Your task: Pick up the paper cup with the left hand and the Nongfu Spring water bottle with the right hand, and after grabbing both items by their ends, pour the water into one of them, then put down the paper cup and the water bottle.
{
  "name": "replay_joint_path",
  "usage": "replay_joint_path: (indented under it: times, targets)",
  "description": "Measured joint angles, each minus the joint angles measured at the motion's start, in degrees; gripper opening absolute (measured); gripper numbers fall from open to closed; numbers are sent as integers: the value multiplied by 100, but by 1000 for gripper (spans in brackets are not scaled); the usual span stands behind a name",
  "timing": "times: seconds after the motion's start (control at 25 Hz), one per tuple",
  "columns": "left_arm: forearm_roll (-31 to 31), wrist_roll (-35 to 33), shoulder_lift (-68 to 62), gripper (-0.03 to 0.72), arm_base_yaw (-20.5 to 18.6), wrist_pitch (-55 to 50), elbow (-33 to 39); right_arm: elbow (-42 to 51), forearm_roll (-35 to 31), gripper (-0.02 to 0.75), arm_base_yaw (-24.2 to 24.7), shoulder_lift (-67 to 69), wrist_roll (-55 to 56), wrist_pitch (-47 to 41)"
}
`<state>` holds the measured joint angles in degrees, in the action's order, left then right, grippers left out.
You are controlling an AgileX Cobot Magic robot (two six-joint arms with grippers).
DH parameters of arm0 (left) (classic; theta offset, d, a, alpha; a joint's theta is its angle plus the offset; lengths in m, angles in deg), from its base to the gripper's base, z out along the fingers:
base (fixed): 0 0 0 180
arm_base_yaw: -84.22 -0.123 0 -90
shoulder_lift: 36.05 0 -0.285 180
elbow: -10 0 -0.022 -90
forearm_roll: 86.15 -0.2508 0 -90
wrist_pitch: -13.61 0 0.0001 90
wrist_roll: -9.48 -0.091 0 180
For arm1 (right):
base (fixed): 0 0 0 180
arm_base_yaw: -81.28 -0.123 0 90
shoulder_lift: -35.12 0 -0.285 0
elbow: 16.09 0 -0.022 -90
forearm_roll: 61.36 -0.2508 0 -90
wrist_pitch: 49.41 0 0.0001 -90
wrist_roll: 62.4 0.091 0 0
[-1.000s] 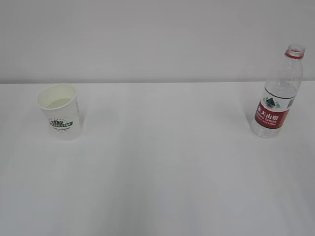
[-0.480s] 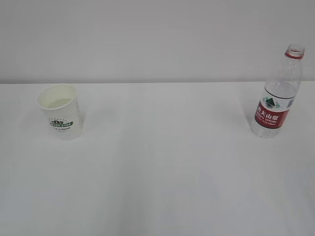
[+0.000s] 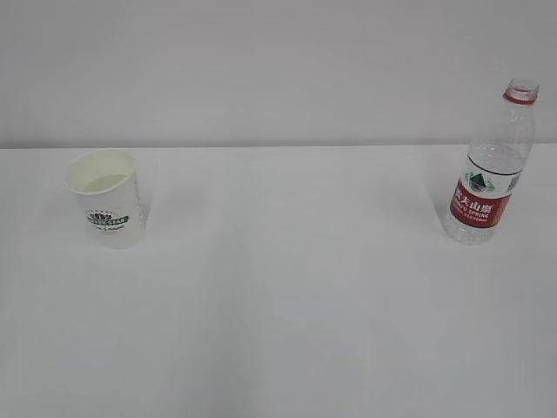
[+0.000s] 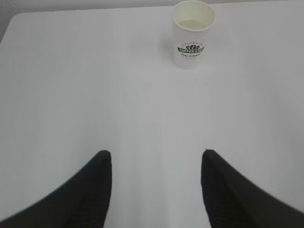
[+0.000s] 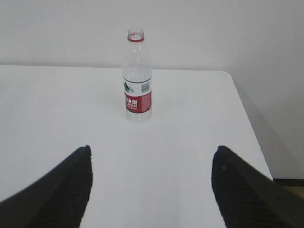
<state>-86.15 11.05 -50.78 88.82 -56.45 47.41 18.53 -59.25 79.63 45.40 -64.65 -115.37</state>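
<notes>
White table point(image 3: 287, 287) against a plain light wall point(image 3: 278, 70), nothing else on the surface besides the two task items. Left wrist view, near edge: left hand point(image 4: 156, 159) with both black fingers point(image 4: 90, 190) spread apart, nothing between them, hovering over bare tabletop. Further out, slightly right of that gripper's centreline, the paper cup point(image 4: 192, 33) stands upright, well clear of the fingers; green-and-black round logo reads roughly "COFFEE", smaller script under it too small to read. Something pale and level sits inside the cup, can't tell if it's liquid. Right wrist view, near edge: right hand point(image 5: 152, 154) with jaws set wide, empty, not touching anything. Beyond it the Nongfu Spring water bottle point(image 5: 137, 78) stands upright, uncapped, red neck ring, red label with white Chinese characters and a green mountain emblem above; small Latin line on the label unreadable. Exterior view: cup point(image 3: 106, 198) far left, bottle point(image 3: 489, 165) far right, well apart, neither arm in frame.
</notes>
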Motion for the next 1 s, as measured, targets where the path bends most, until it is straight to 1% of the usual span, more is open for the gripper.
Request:
replay_joint_path:
  times: [0.2,0.4,0.6,1.0]
  targets:
    - [53,-21,484,436,0,-37,-5,0,0,590,0,-189,0,-391]
    - [76,-21,600,435,0,-196,-14,0,-46,589,0,-288,0,-649]
    - [89,-21,621,435,0,-285,-3,321,-61,589,0,-300,0,-695]
    - [199,-157,641,435,0,-262,407,874,-71,589,0,-343,0,-703]
